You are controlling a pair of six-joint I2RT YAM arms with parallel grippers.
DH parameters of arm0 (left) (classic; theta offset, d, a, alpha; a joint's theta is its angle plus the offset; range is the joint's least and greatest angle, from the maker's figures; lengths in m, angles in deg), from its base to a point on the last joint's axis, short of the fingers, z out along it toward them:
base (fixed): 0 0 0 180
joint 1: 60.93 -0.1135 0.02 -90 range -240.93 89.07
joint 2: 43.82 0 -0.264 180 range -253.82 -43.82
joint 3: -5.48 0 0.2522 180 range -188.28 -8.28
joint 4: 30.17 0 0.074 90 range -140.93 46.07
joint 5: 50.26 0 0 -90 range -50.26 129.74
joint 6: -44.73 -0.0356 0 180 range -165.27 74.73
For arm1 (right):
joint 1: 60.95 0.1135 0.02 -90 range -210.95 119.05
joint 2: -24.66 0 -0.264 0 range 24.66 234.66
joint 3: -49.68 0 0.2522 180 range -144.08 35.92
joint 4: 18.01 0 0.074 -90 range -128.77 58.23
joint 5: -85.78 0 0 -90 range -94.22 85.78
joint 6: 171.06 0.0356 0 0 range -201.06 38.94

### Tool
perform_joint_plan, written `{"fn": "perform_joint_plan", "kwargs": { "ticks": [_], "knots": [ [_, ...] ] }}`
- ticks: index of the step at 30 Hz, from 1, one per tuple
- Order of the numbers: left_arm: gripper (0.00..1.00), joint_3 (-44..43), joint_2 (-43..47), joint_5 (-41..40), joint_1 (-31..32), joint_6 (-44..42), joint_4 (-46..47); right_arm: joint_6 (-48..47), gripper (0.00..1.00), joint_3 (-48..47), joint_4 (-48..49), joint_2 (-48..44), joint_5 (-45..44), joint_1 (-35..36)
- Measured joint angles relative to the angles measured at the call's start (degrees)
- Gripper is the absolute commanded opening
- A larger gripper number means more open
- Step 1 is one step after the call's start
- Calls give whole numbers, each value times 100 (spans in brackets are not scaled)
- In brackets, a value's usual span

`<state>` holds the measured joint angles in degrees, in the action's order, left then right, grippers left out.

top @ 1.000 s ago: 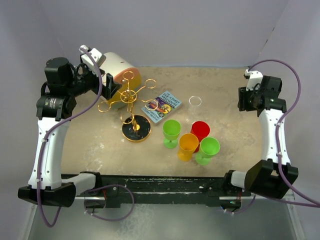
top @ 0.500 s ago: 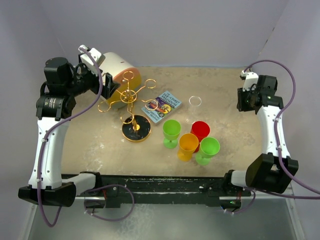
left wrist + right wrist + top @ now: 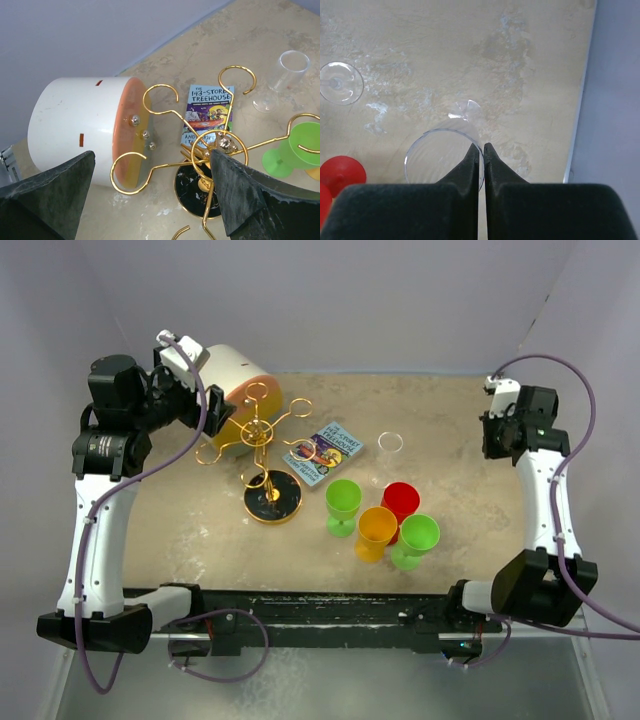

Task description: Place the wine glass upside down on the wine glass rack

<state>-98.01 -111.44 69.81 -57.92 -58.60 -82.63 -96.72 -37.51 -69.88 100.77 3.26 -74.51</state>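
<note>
The right gripper (image 3: 481, 155) pinches the rim of the clear wine glass (image 3: 437, 160) far right, likely to lift and invert it; the gold wire tree-shaped rack (image 3: 262, 455) stands far left, the left gripper (image 3: 152, 155) spread wide above it

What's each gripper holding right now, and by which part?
Right gripper pinches a clear glass by its rim; left gripper is open, holding nothing.
</note>
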Motion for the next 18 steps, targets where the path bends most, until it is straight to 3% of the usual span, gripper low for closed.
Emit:
{"fn": "perform_joint_plan", "kwargs": {
  "ticks": [7, 12, 18],
  "knots": [
    [99, 0, 4, -343, 0, -24, 2, -61, 0, -953, -214, 0, -197, 0],
    [99, 0, 4, -544, 0, 81, 42, -63, 0, -1965, -96, -39, 225, 70],
    [99, -251, -166, -540, 0, 437, 136, 219, 0, -2387, 426, -205, 796, 981]
  ]
}}
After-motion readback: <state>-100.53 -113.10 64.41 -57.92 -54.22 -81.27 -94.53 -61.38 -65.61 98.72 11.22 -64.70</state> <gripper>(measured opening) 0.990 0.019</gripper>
